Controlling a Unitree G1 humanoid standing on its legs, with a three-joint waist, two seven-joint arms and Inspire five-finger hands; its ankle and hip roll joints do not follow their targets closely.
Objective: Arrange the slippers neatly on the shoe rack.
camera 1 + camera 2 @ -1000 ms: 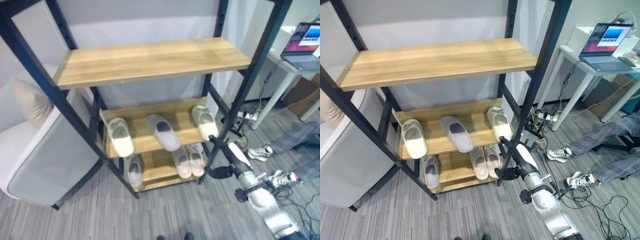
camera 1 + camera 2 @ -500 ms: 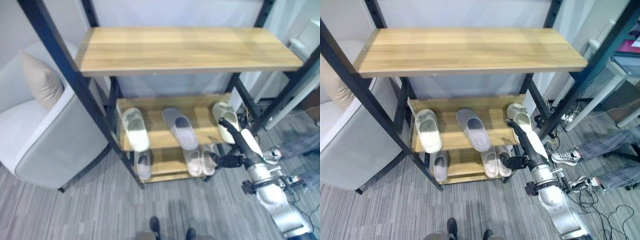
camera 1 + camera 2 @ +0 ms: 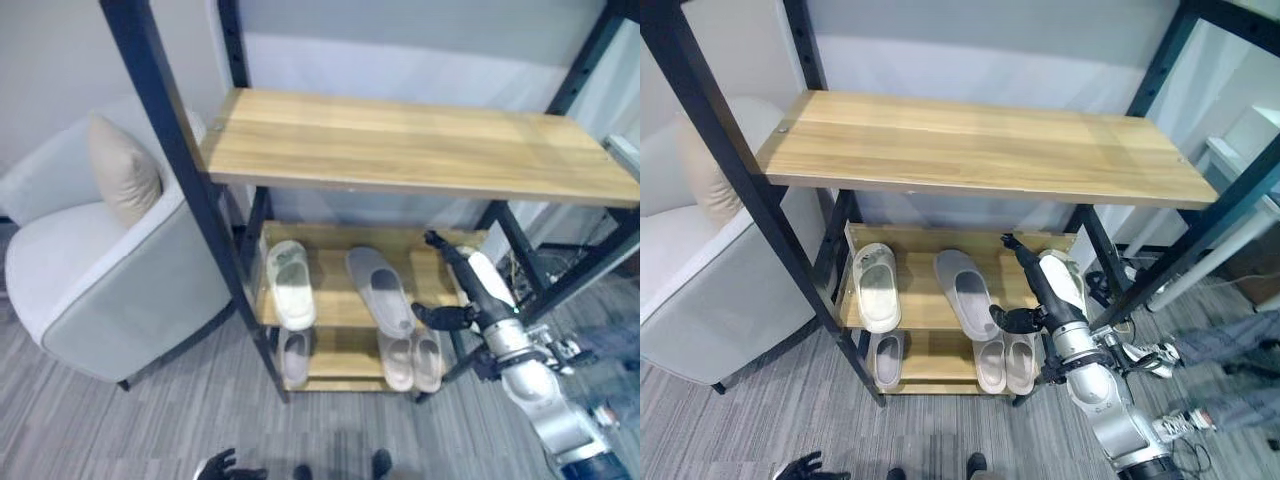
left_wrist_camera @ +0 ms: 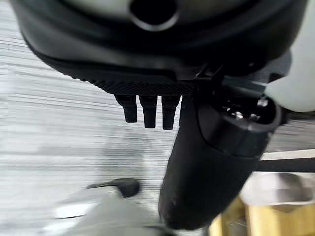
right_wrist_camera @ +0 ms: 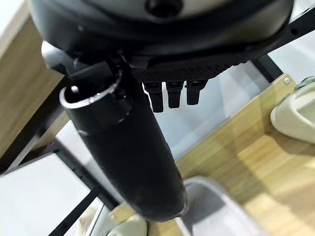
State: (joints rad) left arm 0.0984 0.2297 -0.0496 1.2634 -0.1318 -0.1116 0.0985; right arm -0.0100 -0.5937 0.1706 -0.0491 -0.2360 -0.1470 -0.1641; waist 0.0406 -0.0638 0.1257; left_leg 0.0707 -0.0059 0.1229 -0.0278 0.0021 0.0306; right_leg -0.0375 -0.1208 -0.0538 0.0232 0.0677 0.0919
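The right hand [image 3: 1035,290] reaches in over the right end of the shoe rack's middle shelf [image 3: 923,308], its fingers [image 3: 1016,250] stretched out straight toward the back edge and its thumb [image 3: 1008,320] splayed off to the side above the shelf's front edge; nothing is gripped, and its own wrist view shows the short finger stubs [image 5: 170,93] extended with empty air past them. A pale slipper [image 3: 1073,275] lies on the right end of that shelf directly behind the hand, and whether the hand touches it cannot be told. On the same shelf there are two more: a cream slipper [image 3: 876,286] at the left end and a grey slipper [image 3: 966,291] near the middle, angled slightly, well apart from each other. That makes three on the middle shelf. The bottom shelf [image 3: 932,368] carries three as well: a single grey-white slipper [image 3: 887,359] at its left end and a pale pair [image 3: 1005,363] side by side toward its right end. The top shelf [image 3: 980,150] of the shoe rack [image 3: 758,205] is bare wood. The left hand [image 3: 802,467] hangs well above the floor, fingers spread loosely and holding nothing. A grey armchair [image 3: 95,270] with a beige cushion [image 3: 122,168] stands just beside the rack's left side.
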